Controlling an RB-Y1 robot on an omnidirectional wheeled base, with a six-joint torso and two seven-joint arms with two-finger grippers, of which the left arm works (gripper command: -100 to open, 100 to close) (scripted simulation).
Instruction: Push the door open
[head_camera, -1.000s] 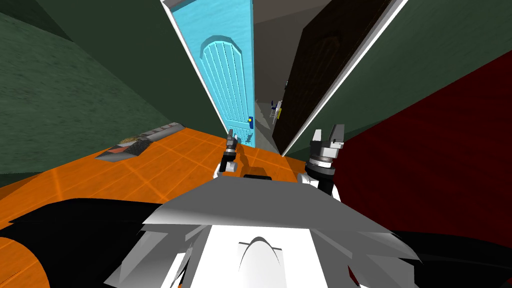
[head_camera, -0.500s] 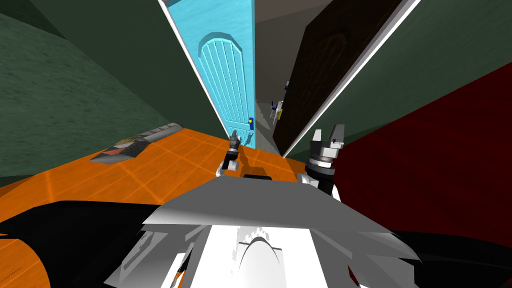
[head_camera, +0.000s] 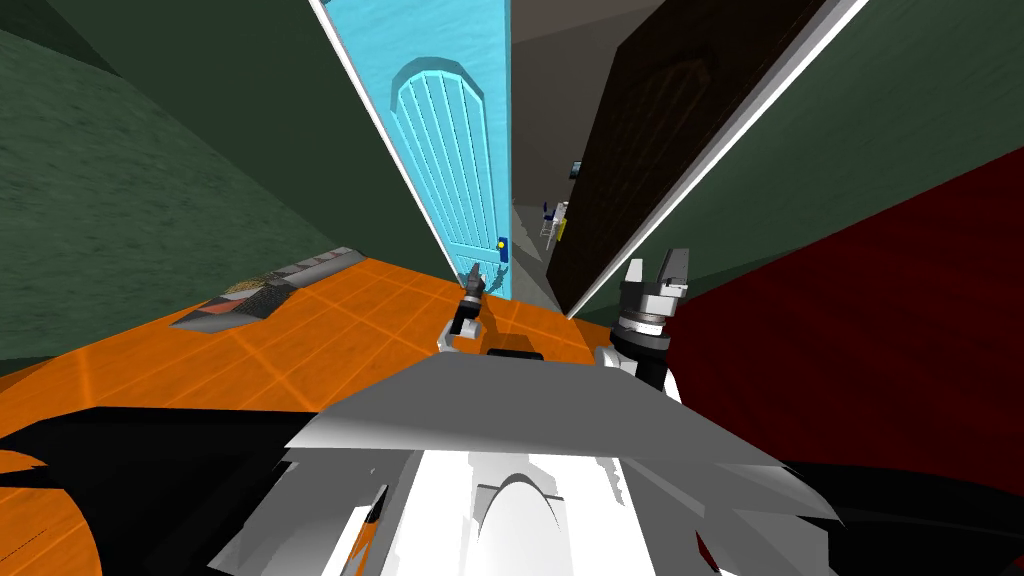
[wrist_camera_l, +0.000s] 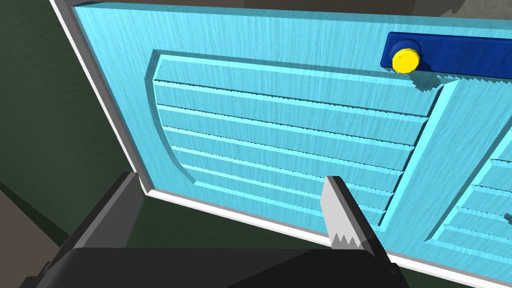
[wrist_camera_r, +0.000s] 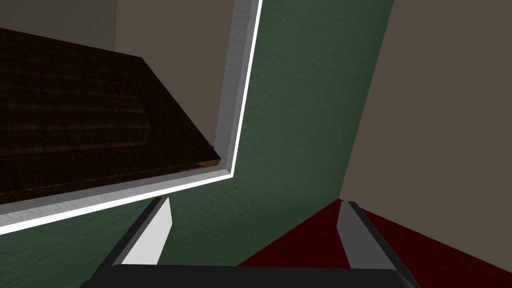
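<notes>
Just ahead at 12 o'clock, the left gripper (head_camera: 472, 284) reaches out over the orange tiled floor (head_camera: 330, 330) toward the cyan door (head_camera: 450, 150). Its two fingers (wrist_camera_l: 340, 215) are spread well apart and hold nothing, which suits a shove with the hand rather than a grasp. The blades stand right in front of the door's slatted, arched panel (wrist_camera_l: 280, 125), though it cannot be told whether they touch it. The yellow knob (wrist_camera_l: 405, 60) on its blue plate (wrist_camera_l: 460, 54) lies beyond them, apart from the fingers.

At 1 o'clock the right gripper (head_camera: 656, 262) is raised, fingers apart and empty, apparently parked clear of the work.

Farther off, a low grey slab (head_camera: 265, 292) lies on the floor at 10 o'clock. The cyan door rises from 12 toward 11 o'clock, and a dark brown door (head_camera: 640, 150) stands at 1 o'clock. Between them a narrow gap shows a grey passage, so the cyan door looks ajar, with much of the swing probably yet to come.
</notes>
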